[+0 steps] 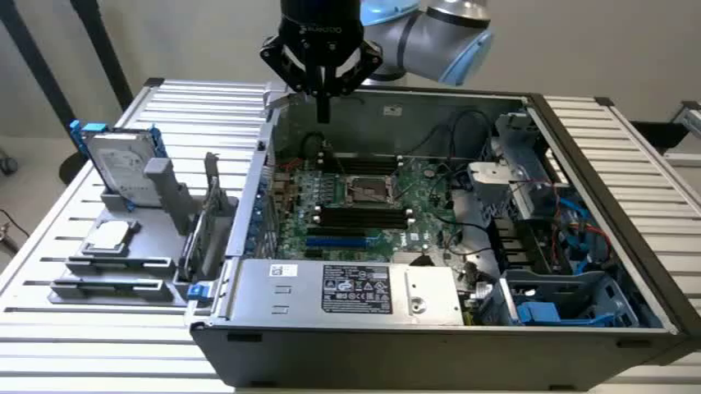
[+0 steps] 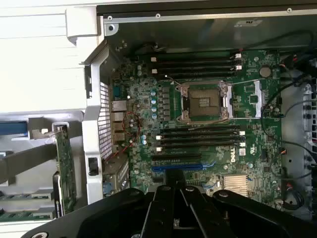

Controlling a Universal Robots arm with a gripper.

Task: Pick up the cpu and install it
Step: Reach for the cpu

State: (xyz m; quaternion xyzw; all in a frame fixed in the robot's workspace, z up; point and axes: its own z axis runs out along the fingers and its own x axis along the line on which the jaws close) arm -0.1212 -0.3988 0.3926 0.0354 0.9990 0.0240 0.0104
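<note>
While the claw [image 1: 323, 113] hangs high over the back wall of the open computer case [image 1: 438, 357], its fingers are pressed tight together with nothing between them: empty-handed. The cpu [image 1: 108, 236] lies flat on the grey holder [image 1: 121, 267] out on the slatted worktop [image 1: 66, 328], on the exterior view's left, well apart from the claw and outside the case altogether. So the pick-up is not yet done.

From the wrist, the claw [image 2: 174, 181] looks down on the motherboard [image 2: 247, 144], where the black-framed socket [image 2: 204, 101] sits with no chip in it.

Now the risks, as I judge them. A chip that thin and flat offers little to grab, so an off-centre grip could tip it or let it slide. Set down skewed, it could harm the socket's contacts.

And there's company. The hard drive [image 1: 118, 168] in its blue frame stands upright just behind the cpu, and a card [image 1: 206, 230] stands on edge between holder and case wall. Either could catch a low-travelling claw. Memory slots [image 2: 198, 135] crowd in just beside the socket.
</note>
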